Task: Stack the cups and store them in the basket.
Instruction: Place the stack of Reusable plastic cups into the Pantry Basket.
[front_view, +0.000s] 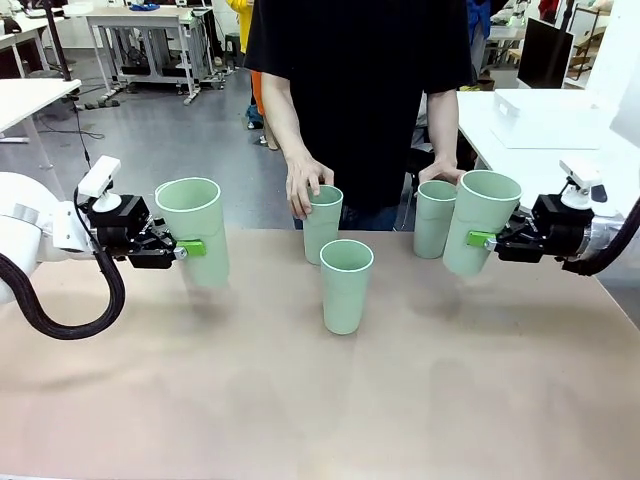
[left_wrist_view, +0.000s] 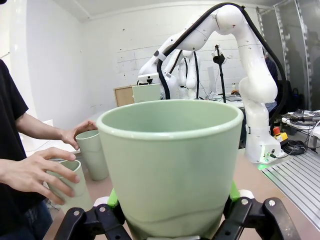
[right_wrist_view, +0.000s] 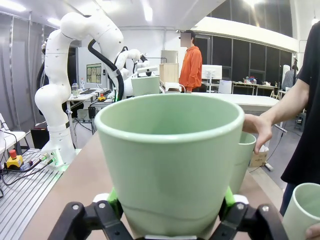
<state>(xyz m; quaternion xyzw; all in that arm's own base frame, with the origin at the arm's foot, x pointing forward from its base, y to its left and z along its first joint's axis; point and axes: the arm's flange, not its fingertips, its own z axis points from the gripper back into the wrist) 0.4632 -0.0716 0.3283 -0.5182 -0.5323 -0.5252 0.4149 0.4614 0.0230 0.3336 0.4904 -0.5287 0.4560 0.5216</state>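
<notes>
The left claw (front_view: 190, 249) is clamping a tall, pale mint-green tapered plastic cup (front_view: 192, 225) upright. Between the claws, a lone cup (front_view: 346, 285) is standing on the brown bench (front_view: 200, 400); beyond it a person's hands (front_view: 305, 185) are holding two more cups (front_view: 322, 225). The right claw (front_view: 481, 240) is clamping a slightly tilted fifth cup (front_view: 483, 222).

Left arm (front_view: 40, 235) comes in from the left edge with its wrist level. Left gripper (front_view: 185, 250) lies horizontal, fingers (front_view: 193, 248) clamped on the left cup (front_view: 192, 228), held upright off the tabletop (front_view: 300, 400). Right arm (front_view: 610, 235) mirrors it. Right gripper (front_view: 480, 240) grips the right cup (front_view: 482, 222) (tilted slightly, also lifted). The grippers are well apart.
</notes>
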